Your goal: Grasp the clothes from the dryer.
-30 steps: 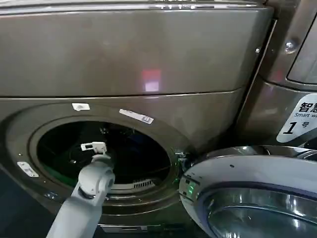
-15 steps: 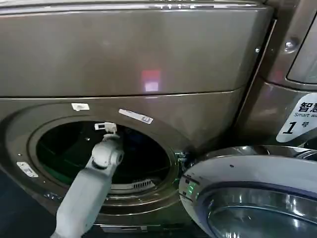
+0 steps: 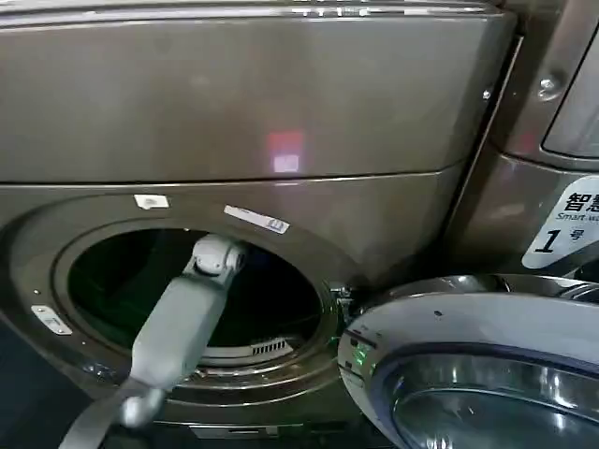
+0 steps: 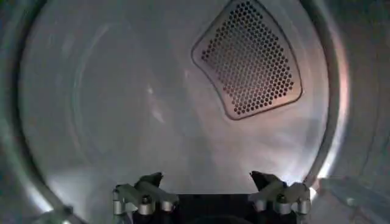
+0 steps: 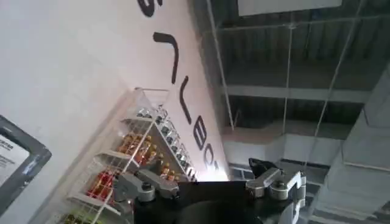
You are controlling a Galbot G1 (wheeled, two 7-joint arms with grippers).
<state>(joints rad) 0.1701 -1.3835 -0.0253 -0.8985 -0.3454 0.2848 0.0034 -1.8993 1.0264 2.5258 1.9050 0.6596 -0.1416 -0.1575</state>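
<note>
While the left arm is reaching through the dryer (image 3: 234, 122) porthole | left end effector (image 4: 207, 182) is hanging fully open, empty, facing the drum's perforated vent (image 4: 250, 58) | right end effector (image 5: 210, 176) is pointing open-fingered at the ceiling.

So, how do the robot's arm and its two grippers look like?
The left arm is smooth pale grey with rounded joints. The left gripper and right gripper each have a black body, silver metal finger mounts with bolts, and dark pointed fingertips.
</note>
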